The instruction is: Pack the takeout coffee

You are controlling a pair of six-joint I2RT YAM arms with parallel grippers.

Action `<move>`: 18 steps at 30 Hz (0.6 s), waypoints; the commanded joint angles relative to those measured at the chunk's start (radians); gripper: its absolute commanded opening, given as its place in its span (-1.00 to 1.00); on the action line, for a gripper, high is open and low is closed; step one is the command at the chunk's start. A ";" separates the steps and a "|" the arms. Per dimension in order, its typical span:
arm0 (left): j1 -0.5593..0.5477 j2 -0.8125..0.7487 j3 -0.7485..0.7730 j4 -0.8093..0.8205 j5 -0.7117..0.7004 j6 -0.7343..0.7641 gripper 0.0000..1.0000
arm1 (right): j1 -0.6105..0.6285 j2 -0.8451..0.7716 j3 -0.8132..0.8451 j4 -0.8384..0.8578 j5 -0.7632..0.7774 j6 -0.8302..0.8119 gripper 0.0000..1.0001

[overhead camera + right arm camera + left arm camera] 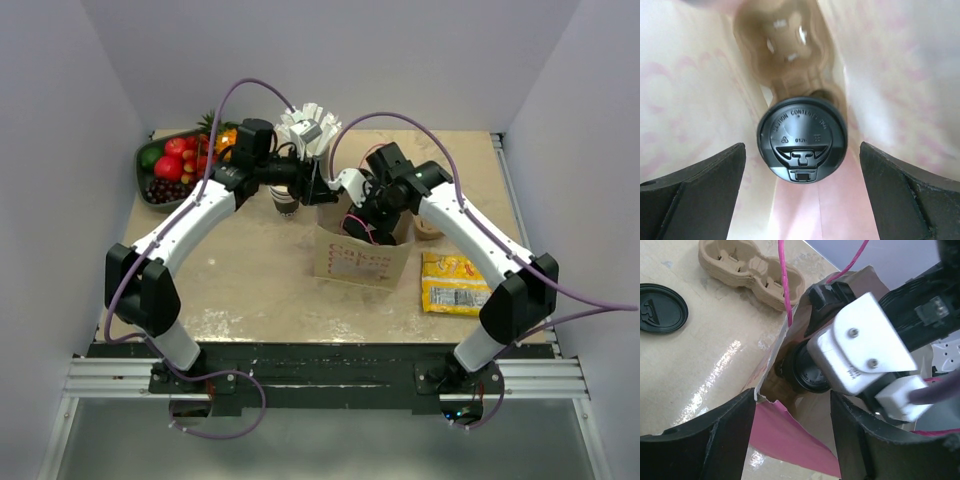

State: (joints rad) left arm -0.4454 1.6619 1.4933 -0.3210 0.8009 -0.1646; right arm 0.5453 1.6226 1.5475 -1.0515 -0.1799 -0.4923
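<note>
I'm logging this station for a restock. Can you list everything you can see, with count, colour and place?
paper bag: one, brown with pink print, table centre, open
takeout coffee: one, black lid, inside the bag
pulp carriers: a stack, tan, on the table beside the bag; another seems to lie in the bag
loose lid: one, black, flat on the table
fruit bowl: one, green, far left corner
snack packet: one, yellow, right of the bag
straws: a bunch, white, far edge
cups: count unclear, brown, under the left arm
table: one, beige
left fingers: black, open, at the bag's rim
right fingers: black, open, either side of the coffee, not touching it
</note>
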 commanded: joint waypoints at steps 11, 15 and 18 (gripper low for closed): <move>-0.006 -0.048 0.022 0.051 0.037 0.002 0.32 | 0.008 -0.047 0.243 -0.107 -0.069 0.046 0.98; -0.006 -0.054 0.048 0.091 0.076 -0.019 0.34 | 0.010 -0.055 0.357 -0.128 -0.073 0.063 0.98; -0.006 -0.053 0.079 0.109 0.103 -0.030 0.37 | 0.010 -0.056 0.439 -0.139 -0.069 0.069 0.98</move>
State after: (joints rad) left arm -0.4465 1.6600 1.5009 -0.2920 0.8364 -0.1734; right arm 0.5499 1.6032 1.8568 -1.1625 -0.2279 -0.4511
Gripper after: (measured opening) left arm 0.674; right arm 0.988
